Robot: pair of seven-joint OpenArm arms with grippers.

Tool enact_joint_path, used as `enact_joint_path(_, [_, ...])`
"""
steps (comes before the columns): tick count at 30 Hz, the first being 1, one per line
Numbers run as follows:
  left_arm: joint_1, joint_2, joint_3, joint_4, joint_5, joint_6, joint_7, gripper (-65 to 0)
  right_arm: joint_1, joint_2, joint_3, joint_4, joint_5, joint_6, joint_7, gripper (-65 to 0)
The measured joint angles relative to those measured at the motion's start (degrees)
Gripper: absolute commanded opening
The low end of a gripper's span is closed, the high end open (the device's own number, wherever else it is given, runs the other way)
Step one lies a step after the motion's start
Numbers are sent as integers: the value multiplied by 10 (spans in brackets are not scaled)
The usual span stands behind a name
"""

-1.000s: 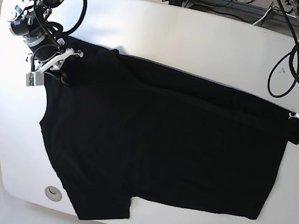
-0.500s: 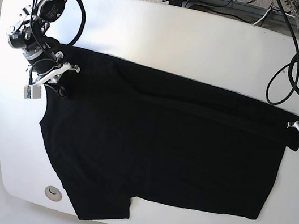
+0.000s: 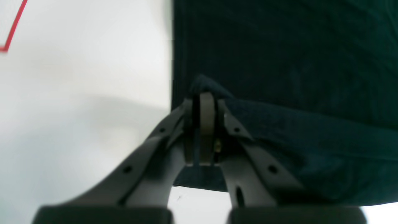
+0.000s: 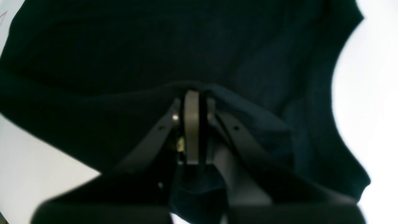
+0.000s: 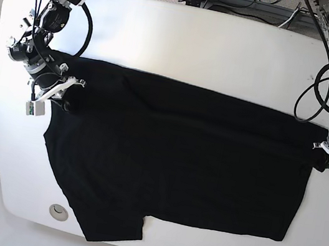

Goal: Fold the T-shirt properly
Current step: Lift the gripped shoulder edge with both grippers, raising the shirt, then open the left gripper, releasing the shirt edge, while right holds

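Black cotton T-shirt (image 5: 178, 157) lies spread on my white surface (image 5: 216, 43). My left hand (image 3: 203, 99) clamps its hem corner. My right hand (image 4: 192, 102) clamps its far sleeve end.

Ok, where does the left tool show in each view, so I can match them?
Base: left tool at the right edge, shut on the T-shirt.
Left wrist: bottom centre, pinching the cloth edge.
Right wrist: not in it.
Shared landmark: the T-shirt on the white table.
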Motion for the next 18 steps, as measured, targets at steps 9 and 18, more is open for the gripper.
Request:
enact_joint_path(9, [-11, 0, 6, -5, -1, 2, -9, -650, 14, 2, -10, -14, -16, 0, 6, -650])
enact_joint_path(18, [-16, -1, 6, -11, 0, 2, -9, -650, 28, 0, -11, -35, -44, 0, 27, -650])
